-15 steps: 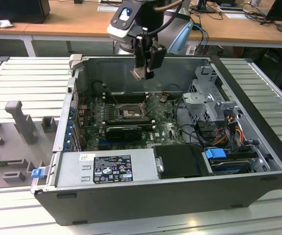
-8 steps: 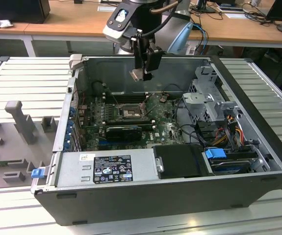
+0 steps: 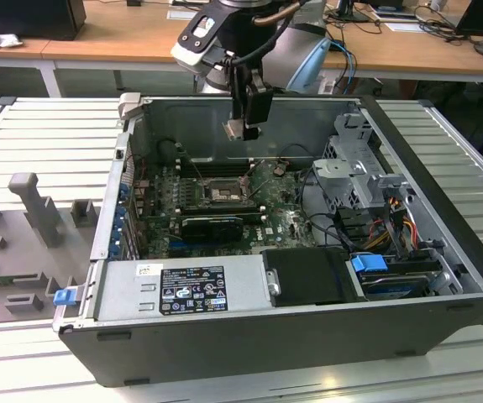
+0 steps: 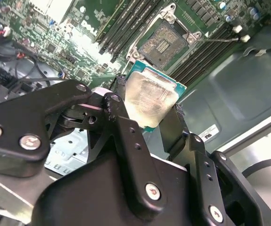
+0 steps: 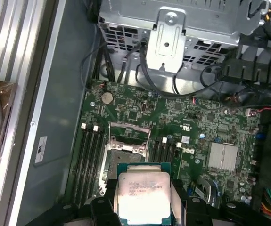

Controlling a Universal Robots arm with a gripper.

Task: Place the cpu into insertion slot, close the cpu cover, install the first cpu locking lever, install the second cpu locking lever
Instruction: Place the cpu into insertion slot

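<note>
Jaws: clamped on the cpu point(image 4: 150, 94) by two opposite edges; its silver face is turned towards both wrist views.
Cpu: in the air above the insertion slot point(image 4: 163, 44), well apart from it and touching nothing else.
Insertion slot: on the green motherboard point(image 3: 285, 223) inside the computer case point(image 3: 308, 336); its tan contact field is bare and nothing sits in it. Long memory slots point(image 5: 91, 155) lie just beside it on two sides.
Step in hand: by my reading, carrying the chip to the slot; seating is not yet done.
Doing it well: keep the chip level with its edges parallel to the slot's frame, centre it over the slot, then lower it straight.
Risk: a tilted or sliding touchdown could bend the slot's contacts.
</note>
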